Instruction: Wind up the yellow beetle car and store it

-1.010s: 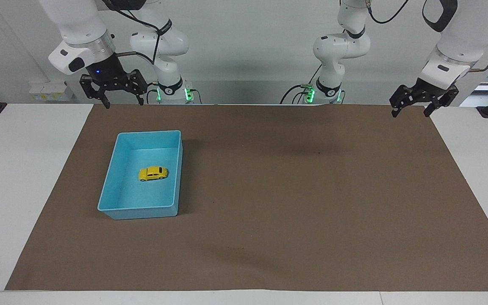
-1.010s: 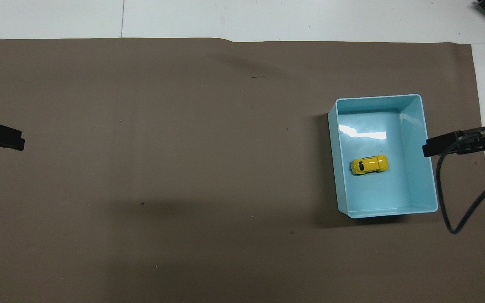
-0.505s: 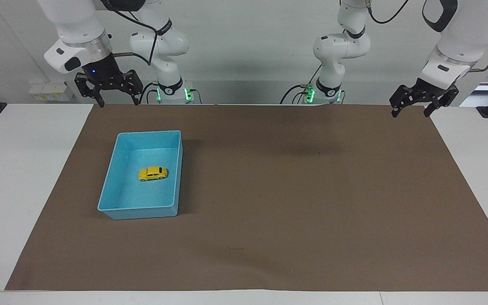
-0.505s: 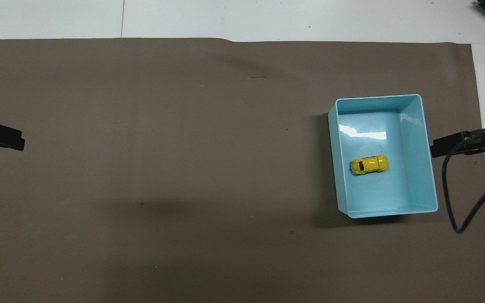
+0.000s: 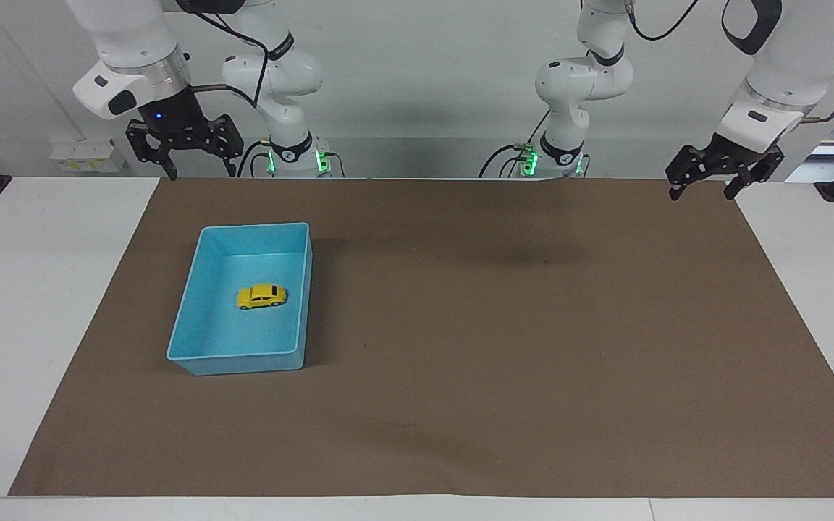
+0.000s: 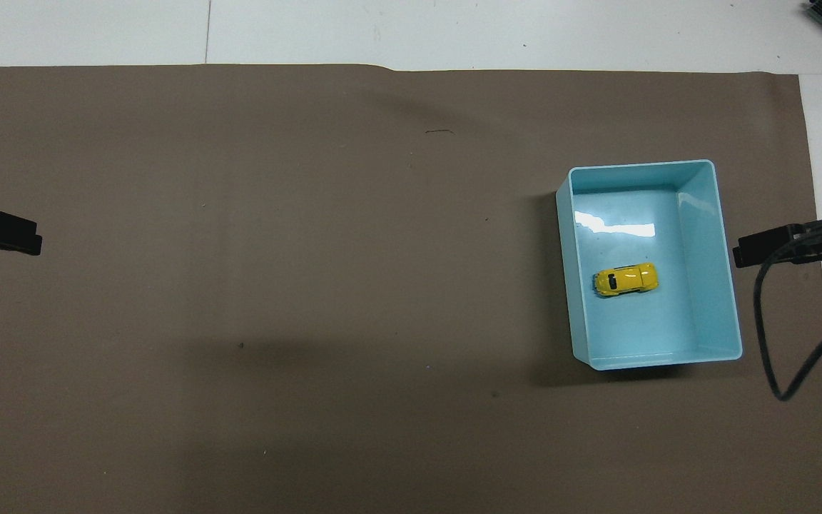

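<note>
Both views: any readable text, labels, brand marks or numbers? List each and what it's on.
None readable.
Yellow beetle car: no lettering visible.
Blue bin: plain walls, no label.
Brown mat: only small specks, no print.
Right gripper and left gripper: no markings legible.
Round marks on the arm bases: too small to read.
</note>
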Motion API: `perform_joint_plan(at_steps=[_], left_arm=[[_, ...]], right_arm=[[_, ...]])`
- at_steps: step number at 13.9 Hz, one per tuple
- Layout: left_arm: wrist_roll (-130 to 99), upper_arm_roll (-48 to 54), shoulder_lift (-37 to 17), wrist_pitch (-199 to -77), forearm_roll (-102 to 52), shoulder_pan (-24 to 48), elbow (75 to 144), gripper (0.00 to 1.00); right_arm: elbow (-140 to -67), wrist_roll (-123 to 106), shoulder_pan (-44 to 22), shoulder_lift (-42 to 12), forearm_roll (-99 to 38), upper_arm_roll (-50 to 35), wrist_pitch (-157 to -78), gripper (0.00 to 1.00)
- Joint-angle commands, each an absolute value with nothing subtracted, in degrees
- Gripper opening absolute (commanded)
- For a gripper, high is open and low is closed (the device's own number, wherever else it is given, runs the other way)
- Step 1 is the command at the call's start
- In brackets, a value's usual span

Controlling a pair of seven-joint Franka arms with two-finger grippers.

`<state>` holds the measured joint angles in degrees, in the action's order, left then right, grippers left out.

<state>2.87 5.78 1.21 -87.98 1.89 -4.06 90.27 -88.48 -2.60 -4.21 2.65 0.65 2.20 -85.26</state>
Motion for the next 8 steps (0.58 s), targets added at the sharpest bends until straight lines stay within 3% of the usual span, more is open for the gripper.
perform_joint_plan(at_steps=[1, 8], left_arm=[[3.25, 5.54, 0.79, -86.84, 1.23, -4.04, 89.21, 1.0], [3.25, 5.54, 0.79, -86.84, 1.23, -4.04, 89.21, 1.0]], right_arm=[[-88.42, -2.02, -4.04, 2.99, 0.35, 1.85, -84.81, 1.0], [-88.33, -2.29, -3.96, 2.99, 0.35, 1.58, -84.9, 1.0]])
